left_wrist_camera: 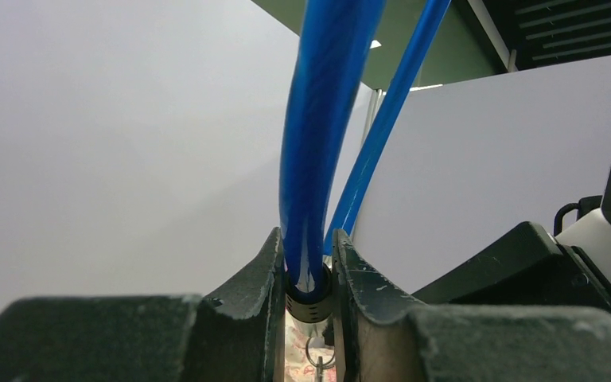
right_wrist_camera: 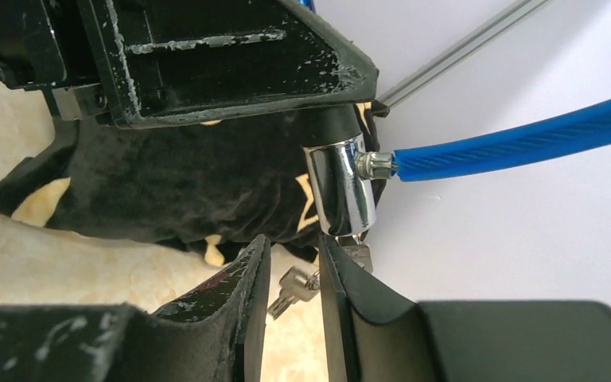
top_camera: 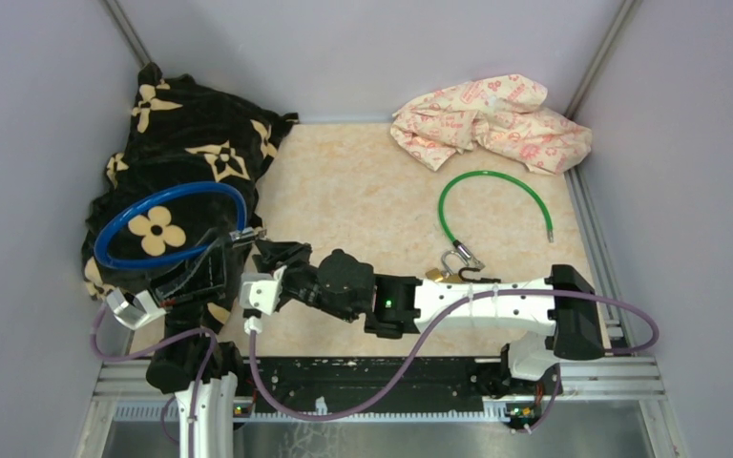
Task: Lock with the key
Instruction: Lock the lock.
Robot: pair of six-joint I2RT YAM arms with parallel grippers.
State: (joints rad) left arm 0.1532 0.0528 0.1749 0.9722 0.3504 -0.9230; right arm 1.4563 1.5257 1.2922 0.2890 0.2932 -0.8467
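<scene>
My left gripper (left_wrist_camera: 305, 235) is shut on the black collar (left_wrist_camera: 310, 301) of the blue cable lock (top_camera: 167, 224), holding it up over the black cloth. The lock's chrome cylinder (right_wrist_camera: 340, 187) points down, with the blue cable (right_wrist_camera: 525, 139) entering its side. A key (right_wrist_camera: 359, 256) sits in the cylinder's bottom, partly behind my right finger. A spare key (right_wrist_camera: 290, 288) dangles from its ring in the narrow gap of my right gripper (right_wrist_camera: 293, 243). That gripper's jaws stand slightly apart just below the cylinder, with nothing clamped.
A black cloth with cream flowers (top_camera: 191, 143) lies at the left. A pink printed cloth (top_camera: 492, 119) is at the back right. A green cable lock (top_camera: 492, 191) and a padlock (top_camera: 458, 262) lie on the beige table (top_camera: 363, 200). Grey walls enclose the space.
</scene>
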